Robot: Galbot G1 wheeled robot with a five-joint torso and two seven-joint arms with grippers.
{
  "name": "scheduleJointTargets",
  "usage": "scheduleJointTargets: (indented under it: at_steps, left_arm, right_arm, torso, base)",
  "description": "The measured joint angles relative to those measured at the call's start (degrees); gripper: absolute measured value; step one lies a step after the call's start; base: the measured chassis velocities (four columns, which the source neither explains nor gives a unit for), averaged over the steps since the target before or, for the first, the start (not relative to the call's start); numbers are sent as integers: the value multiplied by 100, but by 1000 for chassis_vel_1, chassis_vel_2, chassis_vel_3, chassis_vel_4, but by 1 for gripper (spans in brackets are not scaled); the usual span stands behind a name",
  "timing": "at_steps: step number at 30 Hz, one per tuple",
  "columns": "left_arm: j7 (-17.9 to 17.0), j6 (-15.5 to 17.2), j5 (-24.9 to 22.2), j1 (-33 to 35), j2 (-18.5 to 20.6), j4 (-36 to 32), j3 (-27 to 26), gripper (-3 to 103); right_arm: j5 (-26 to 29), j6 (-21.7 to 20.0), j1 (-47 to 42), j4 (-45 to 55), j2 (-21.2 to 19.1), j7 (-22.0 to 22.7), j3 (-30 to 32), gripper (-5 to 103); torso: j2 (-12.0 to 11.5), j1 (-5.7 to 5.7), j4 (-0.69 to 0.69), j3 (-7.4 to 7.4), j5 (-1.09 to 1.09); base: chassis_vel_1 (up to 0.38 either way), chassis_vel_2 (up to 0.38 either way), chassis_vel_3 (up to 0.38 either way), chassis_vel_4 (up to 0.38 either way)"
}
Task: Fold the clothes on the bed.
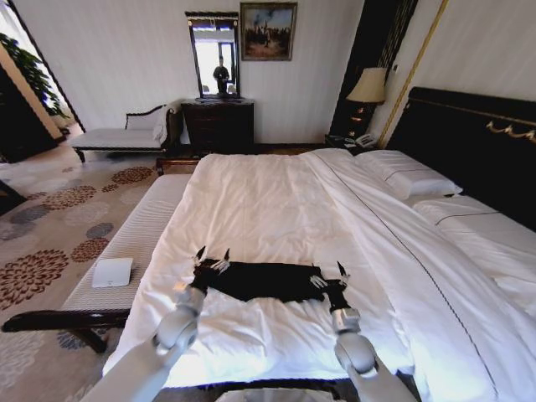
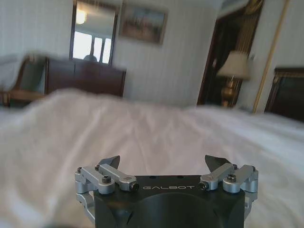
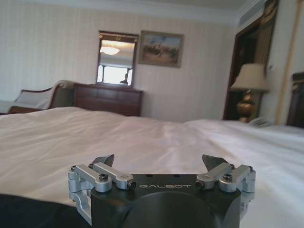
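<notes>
The clothes are one black shirt lying as a flat, wide band on the white duvet of the bed, close to its near edge. My left gripper hovers over the band's left end and my right gripper over its right end. In the left wrist view the left gripper is open with only white duvet beyond the tips. The right gripper is also open and empty, with black fabric beside its body.
A pale striped bench runs along the bed's left side and carries a small white square object. Pillows and the dark headboard are at the right. A dresser and chaise stand by the far wall.
</notes>
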Motion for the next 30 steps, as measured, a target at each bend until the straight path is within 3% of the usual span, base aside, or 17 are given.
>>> scheduleJointTargets:
  at_steps: [5, 9, 17, 30]
  left_arm:
    - [-95, 118, -157, -333, -248, 730, 395, 100]
    - [-171, 243, -224, -215, -205, 755, 440, 100]
    - [-286, 605, -262, 481, 359, 254, 315, 100]
    - [-289, 728, -220, 2018, 1052, -665, -299, 100]
  right_arm:
    - [156, -86, 356, -458, 116, -14, -450, 100]
    - [90, -78, 432, -638, 203, -11, -622, 100]
    - [-318, 99, 204, -774, 302, -12, -812, 100]
    - [-625, 216, -185, -593, 177, 19, -741, 100]
  torso:
    - [0, 0, 0, 0, -1]
    - [0, 0, 2, -1, 0]
    - [0, -2, 2, -2, -1]
    - [2, -3, 3, -2, 1]
  base:
    - [0, 0, 0, 0]
    - [0, 0, 0, 0]
    - [0, 0, 0, 0]
    - [0, 0, 0, 0]
